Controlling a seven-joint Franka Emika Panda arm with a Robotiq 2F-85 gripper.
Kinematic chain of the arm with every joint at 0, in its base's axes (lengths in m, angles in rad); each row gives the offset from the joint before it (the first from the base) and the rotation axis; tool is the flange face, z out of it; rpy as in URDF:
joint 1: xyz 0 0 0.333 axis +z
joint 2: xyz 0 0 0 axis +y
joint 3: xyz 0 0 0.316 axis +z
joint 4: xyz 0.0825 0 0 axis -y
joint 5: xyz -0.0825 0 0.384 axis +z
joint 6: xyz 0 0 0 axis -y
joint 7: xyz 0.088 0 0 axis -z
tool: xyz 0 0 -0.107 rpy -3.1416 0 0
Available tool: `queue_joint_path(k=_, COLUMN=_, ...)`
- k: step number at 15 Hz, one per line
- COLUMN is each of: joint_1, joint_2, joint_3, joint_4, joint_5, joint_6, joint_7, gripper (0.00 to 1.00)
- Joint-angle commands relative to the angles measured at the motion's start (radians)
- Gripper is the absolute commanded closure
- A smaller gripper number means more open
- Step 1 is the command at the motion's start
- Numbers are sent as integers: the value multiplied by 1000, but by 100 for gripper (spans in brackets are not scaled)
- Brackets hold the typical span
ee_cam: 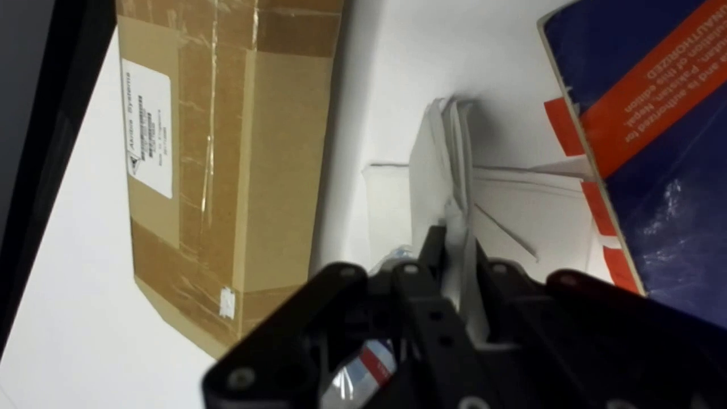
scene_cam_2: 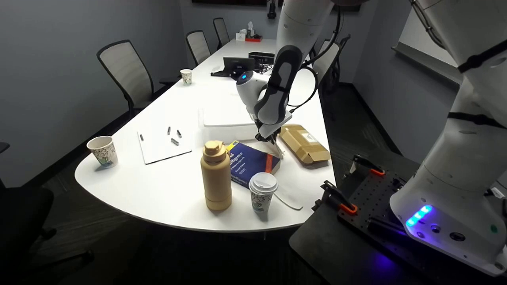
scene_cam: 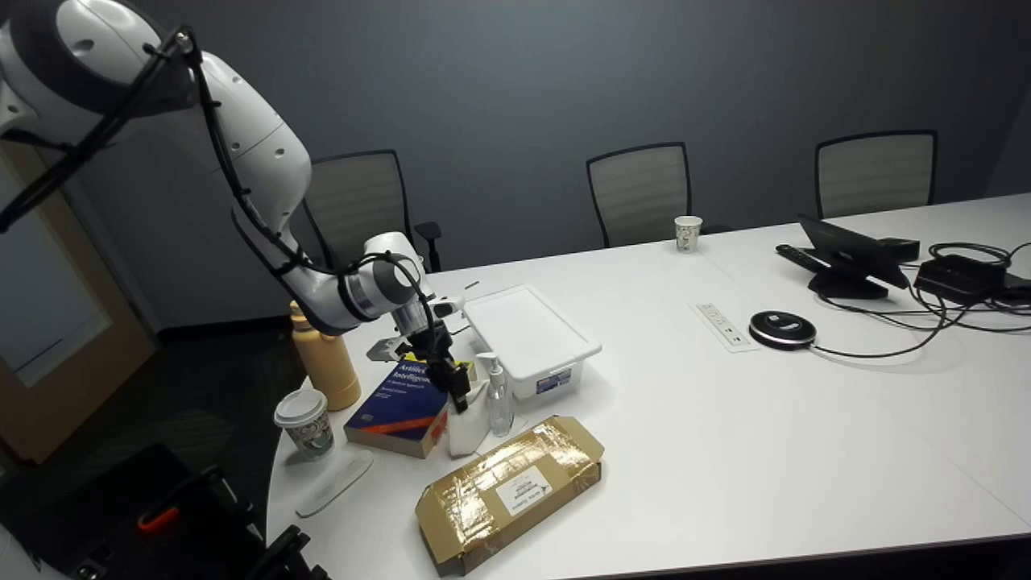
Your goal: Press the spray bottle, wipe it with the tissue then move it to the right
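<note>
The spray bottle (scene_cam: pixel 500 407) is slim and clear with a white pump top. It stands upright on the table beside the white lidded tub in an exterior view. My gripper (scene_cam: pixel 460 401) is shut on a folded white tissue (scene_cam: pixel 469 425), which hangs just beside the bottle; I cannot tell whether they touch. The wrist view shows the tissue (ee_cam: pixel 442 153) pinched between the fingertips (ee_cam: pixel 456 250). There the bottle is mostly hidden behind the gripper; only a clear curved edge (ee_cam: pixel 393 255) shows. In an exterior view the arm and gripper hide the bottle, and a bit of tissue (scene_cam_2: pixel 279 149) shows.
A blue book (scene_cam: pixel 399 403) lies beside the tissue. A cardboard box (scene_cam: pixel 515 491) lies in front of the bottle, and the white tub (scene_cam: pixel 527 334) stands behind. A flat white sheet (ee_cam: pixel 389 210) lies below the gripper. A tan bottle (scene_cam_2: pixel 216 178) and a lidded cup (scene_cam_2: pixel 262 192) stand near the edge.
</note>
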Motion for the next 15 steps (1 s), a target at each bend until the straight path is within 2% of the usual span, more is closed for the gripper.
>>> queue_joint_path(k=1, joint_1=3, joint_2=58, joint_3=-9, joint_4=45, joint_5=-8, joint_6=37, joint_7=-28, gripper=98)
queue_joint_path(k=7, joint_1=-12, joint_2=127, joint_3=7, joint_4=109, joint_5=22, joint_6=60, joint_7=-112, gripper=98)
queue_joint_path(k=15, joint_1=-44, joint_2=158, joint_3=63, joint_4=157, joint_5=101, joint_6=65, joint_7=-266, gripper=98)
